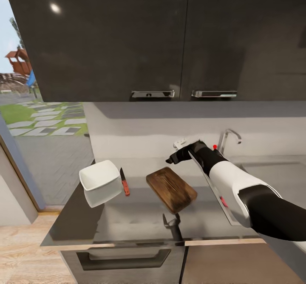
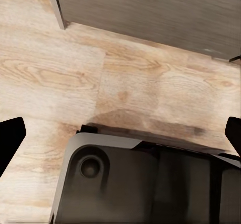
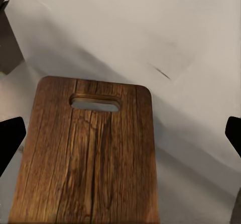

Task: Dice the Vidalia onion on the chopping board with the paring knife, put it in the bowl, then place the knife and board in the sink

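Observation:
The dark wooden chopping board [image 1: 171,189] lies on the grey countertop [image 1: 123,222], slot end toward the wall. Left of it rest the red-handled paring knife [image 1: 124,182] and the white bowl [image 1: 100,177]. My right gripper [image 1: 175,158] hovers open above the board's far end; in the right wrist view the board [image 3: 90,158] fills the space under the empty, widely spread gripper [image 3: 120,136]. My right arm covers most of the sink [image 1: 211,186], with its tap [image 1: 228,139] behind it. The onion is out of view. My left gripper [image 2: 120,133] hangs open over the wooden floor.
Dark upper cabinets [image 1: 161,37] hang low over the counter with two handles. A glass door [image 1: 42,139] stands at the left. A dark shadow or reflection of my right arm lies near the counter's front edge. The robot's base [image 2: 140,184] sits under the left gripper.

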Controlling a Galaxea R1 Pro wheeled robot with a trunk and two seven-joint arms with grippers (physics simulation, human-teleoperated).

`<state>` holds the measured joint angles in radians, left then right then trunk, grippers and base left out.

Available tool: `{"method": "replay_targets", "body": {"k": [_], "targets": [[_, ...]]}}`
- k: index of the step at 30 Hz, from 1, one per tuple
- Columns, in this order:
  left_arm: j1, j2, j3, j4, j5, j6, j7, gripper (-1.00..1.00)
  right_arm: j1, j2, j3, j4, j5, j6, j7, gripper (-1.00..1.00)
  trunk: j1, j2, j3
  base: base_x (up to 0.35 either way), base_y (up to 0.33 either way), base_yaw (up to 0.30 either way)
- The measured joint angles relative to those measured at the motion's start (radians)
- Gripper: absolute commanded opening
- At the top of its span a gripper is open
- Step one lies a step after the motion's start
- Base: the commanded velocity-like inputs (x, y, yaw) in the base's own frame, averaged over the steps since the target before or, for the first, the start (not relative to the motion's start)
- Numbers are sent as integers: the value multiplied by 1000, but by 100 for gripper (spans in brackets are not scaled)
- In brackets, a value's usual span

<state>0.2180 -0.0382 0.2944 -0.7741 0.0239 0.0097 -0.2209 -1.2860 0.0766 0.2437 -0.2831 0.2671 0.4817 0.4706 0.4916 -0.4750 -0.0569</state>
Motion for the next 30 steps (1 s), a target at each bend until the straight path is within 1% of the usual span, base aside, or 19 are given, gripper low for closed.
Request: {"method": "replay_targets", "body": {"k": [12, 19, 29, 30], "targets": [[0, 0, 0, 26, 0, 0, 0, 100, 1, 0, -1, 7, 0, 0, 1, 100, 0, 0, -19, 3, 0, 0], [0, 0, 1, 42, 0, -2, -1, 100, 1, 0, 0, 7, 0, -1, 3, 100, 0, 0, -31, 102, 0, 0], [0, 0, 1, 53, 2, 1, -1, 100, 1, 0, 0, 7, -1, 0, 3, 100, 0, 0, -47, 13, 0, 0], [0, 0, 1, 55, 1, 0, -1, 100, 1, 1, 0, 7, -2, 0, 3, 100, -4, 7, -45, 1, 0, 0]]}}
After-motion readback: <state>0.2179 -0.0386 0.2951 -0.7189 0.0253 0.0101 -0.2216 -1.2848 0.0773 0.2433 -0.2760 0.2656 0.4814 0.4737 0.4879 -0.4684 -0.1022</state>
